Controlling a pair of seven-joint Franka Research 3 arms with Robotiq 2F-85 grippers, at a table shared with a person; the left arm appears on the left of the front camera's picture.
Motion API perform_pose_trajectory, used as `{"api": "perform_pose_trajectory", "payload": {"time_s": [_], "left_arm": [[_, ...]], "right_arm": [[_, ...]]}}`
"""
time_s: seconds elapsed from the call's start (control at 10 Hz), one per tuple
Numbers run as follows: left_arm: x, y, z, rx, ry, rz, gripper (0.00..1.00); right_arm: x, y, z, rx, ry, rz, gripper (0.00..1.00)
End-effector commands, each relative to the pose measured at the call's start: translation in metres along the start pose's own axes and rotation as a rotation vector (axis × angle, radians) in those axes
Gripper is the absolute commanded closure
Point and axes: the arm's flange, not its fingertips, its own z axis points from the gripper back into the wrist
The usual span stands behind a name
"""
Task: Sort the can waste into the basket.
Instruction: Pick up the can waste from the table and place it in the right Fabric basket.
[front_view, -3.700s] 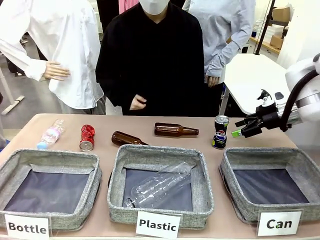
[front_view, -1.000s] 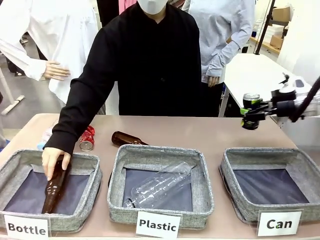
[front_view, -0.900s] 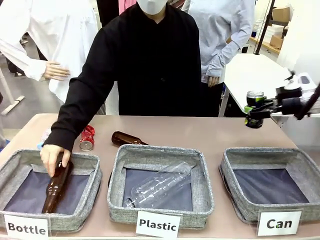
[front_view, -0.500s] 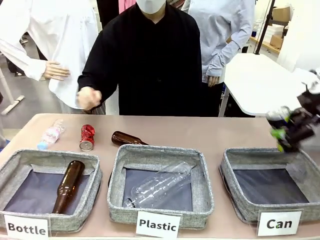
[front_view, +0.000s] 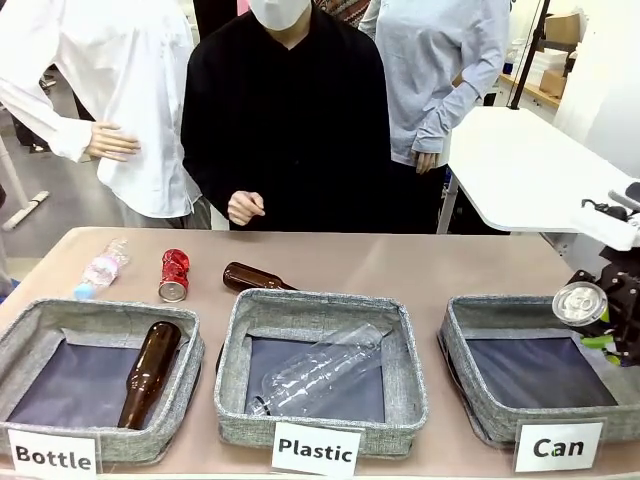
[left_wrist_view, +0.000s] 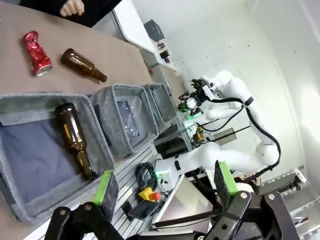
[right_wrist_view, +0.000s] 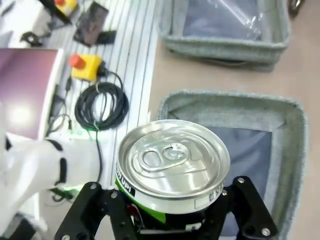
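My right gripper (front_view: 603, 322) is shut on a drink can (front_view: 580, 302) whose silver top is tipped toward the front camera. It hangs over the right side of the grey "Can" basket (front_view: 470, 318). In the right wrist view the can (right_wrist_view: 172, 164) sits between my fingers, with the basket (right_wrist_view: 231, 98) beneath it. A crushed red can (front_view: 174, 274) lies on the table behind the "Bottle" basket (front_view: 100, 312), also seen as the red can (left_wrist_view: 36, 46) in the left wrist view. My left gripper (left_wrist_view: 165, 182) is open and holds nothing, off the table's left end.
A brown bottle (front_view: 150, 370) lies in the "Bottle" basket, and a clear plastic bottle (front_view: 320, 368) in the "Plastic" basket (front_view: 318, 305). Another brown bottle (front_view: 257, 277) and a crushed clear bottle (front_view: 103, 268) lie on the table. The person's hand (front_view: 245, 207) is held back at the far edge.
My right gripper carried the can up and to the right, over the "Can" basket, tipping its top forward. The person left a brown bottle in the "Bottle" basket and drew the hand back.
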Motion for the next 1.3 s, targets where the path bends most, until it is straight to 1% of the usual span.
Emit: {"api": "perform_pose_trajectory", "payload": {"time_s": [0.0,0.2,0.3,0.5,0.6,0.7,0.8,1.0,1.1,1.2], "left_arm": [[0.005,-0.001,0.005,-0.053,-0.063,0.052,0.0],[0.005,-0.001,0.005,-0.053,-0.063,0.052,0.0],[0.005,-0.001,0.005,-0.053,-0.063,0.052,0.0],[0.005,-0.001,0.005,-0.053,-0.063,0.052,0.0],[0.005,-0.001,0.005,-0.053,-0.063,0.052,0.0],[0.005,-0.001,0.005,-0.053,-0.063,0.052,0.0],[0.005,-0.001,0.005,-0.053,-0.063,0.052,0.0],[0.005,-0.001,0.005,-0.053,-0.063,0.052,0.0],[0.005,-0.001,0.005,-0.053,-0.063,0.052,0.0],[0.005,-0.001,0.005,-0.053,-0.063,0.052,0.0]], "right_arm": [[0.005,-0.007,-0.013,-0.022,0.058,-0.038,1.0],[0.005,-0.015,-0.018,-0.002,0.079,-0.049,1.0],[0.006,-0.021,-0.018,-0.016,0.076,-0.059,1.0],[-0.001,-0.025,-0.014,-0.008,0.09,-0.083,1.0],[-0.002,-0.028,-0.013,-0.009,0.079,-0.084,0.49],[-0.002,-0.03,-0.012,-0.014,0.082,-0.088,0.42],[-0.004,-0.032,-0.01,-0.015,0.082,-0.096,0.0],[-0.006,-0.038,-0.007,-0.019,0.07,-0.097,0.0],[-0.006,-0.04,-0.007,-0.018,0.067,-0.102,0.19],[-0.007,-0.041,-0.006,-0.012,0.068,-0.101,0.1]]}}
